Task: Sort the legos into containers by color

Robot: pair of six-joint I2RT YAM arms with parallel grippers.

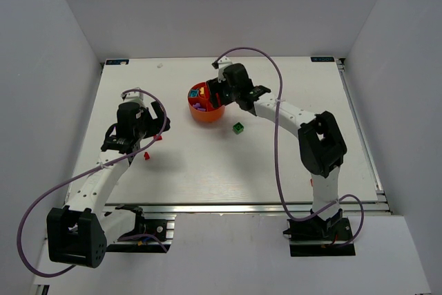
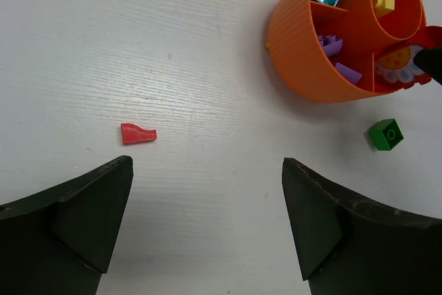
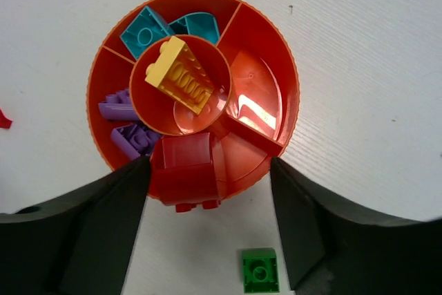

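The left gripper (image 2: 207,165) hovers toward the bench's left edge, jaws wide apart and holding nothing, with a small red piece (image 2: 138,133) just ahead. Near the middle of the far edge, the orange bowl (image 1: 206,117) holds purple legos (image 3: 124,126), cyan legos (image 3: 148,29) and, in its cup, a yellow brick (image 3: 181,74). A green brick (image 1: 238,128) lies beside it. The right gripper (image 3: 208,164) hangs above, jaws spread, a red brick (image 3: 185,160) unclamped between them.

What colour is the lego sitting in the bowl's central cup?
Yellow. The lego in the central cup shows best in the right wrist view.
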